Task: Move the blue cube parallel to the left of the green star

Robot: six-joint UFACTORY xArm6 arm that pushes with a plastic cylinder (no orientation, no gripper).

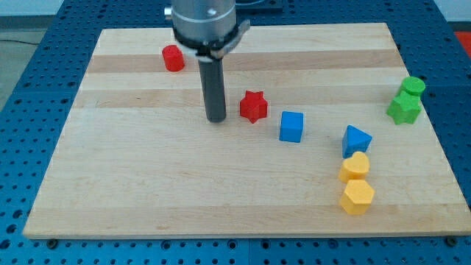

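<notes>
The blue cube (291,126) sits right of the board's middle. The green star (404,109) lies near the board's right edge, with a green cylinder (413,86) just above it. My tip (215,118) rests on the board left of the red star (253,106), a short gap apart from it. The blue cube is farther to the view's right of my tip, past the red star. The rod stands upright above the tip.
A red cylinder (173,57) stands at the upper left. A second blue block (356,140), a yellow heart (355,167) and a yellow hexagon (357,197) form a column at the lower right, below the green star's level.
</notes>
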